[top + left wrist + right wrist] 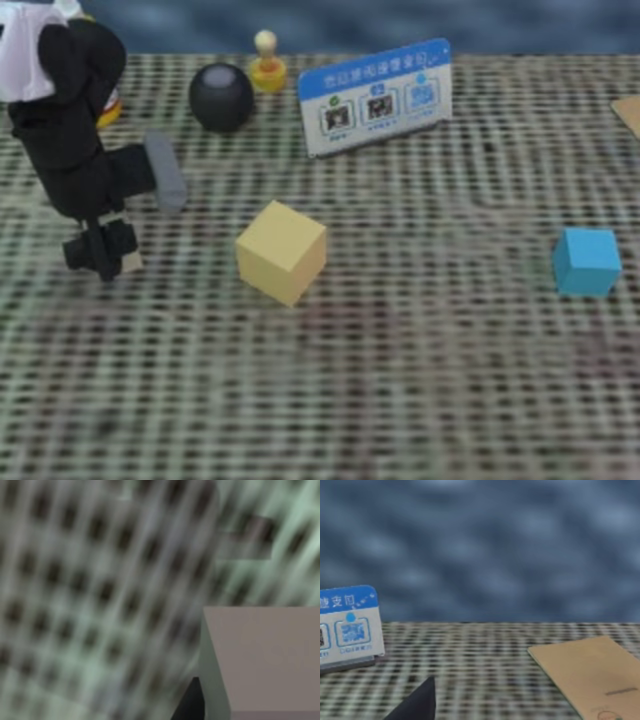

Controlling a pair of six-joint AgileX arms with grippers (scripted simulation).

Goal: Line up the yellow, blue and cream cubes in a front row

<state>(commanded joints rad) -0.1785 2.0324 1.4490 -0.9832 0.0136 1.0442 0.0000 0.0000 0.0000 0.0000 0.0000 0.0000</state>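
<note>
At table's left | left claw [103, 252] over cream cube [260, 660], grip unclear | wrist shows cube close

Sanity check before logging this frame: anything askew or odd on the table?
The yellow cube sits rotated, a corner pointing forward, while the blue cube sits nearly square far to the right. The left claw is down over the cream cube, mostly hiding it. Nothing is spilled or damaged.

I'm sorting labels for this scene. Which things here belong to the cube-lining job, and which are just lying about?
Job:
yellow cube
blue cube
cream cube, at the left gripper

Lying about:
black ball
yellow-based figure with a cream knob
blue-and-white sign
tan card
</note>
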